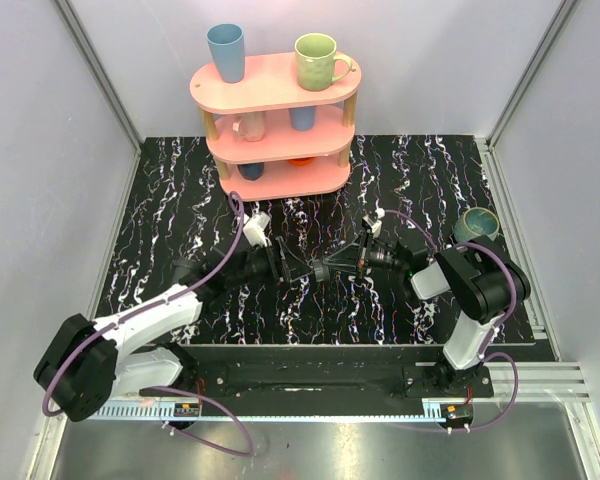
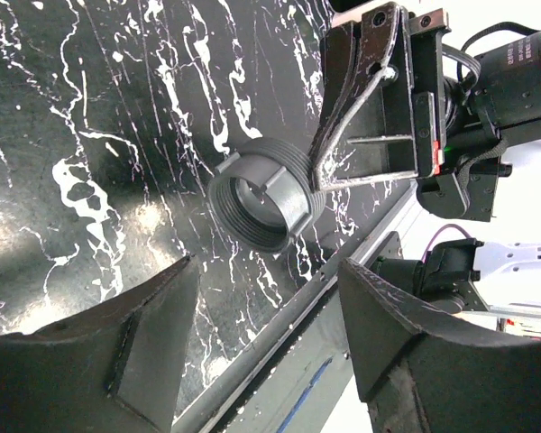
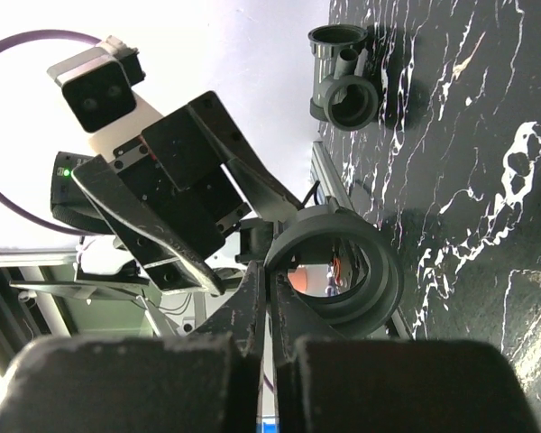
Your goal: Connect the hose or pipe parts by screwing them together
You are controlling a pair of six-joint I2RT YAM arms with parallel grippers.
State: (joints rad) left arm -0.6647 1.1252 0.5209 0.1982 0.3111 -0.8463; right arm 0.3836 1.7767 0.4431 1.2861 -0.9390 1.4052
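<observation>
Pipe fitting (image 2: 270, 194) axis horizontal, threaded mouth toward left end effector (image 2: 266, 275).

Nothing legible anywhere (the small white print on the black motor housing (image 2: 516, 61) is too blurred).

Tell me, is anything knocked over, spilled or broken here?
Nothing looks spilled or broken. The only loner is a dark teal cup standing on the table by the right arm, away from the pink shelf where the other cups sit. A grey pipe fitting also lies loose on the table.
</observation>
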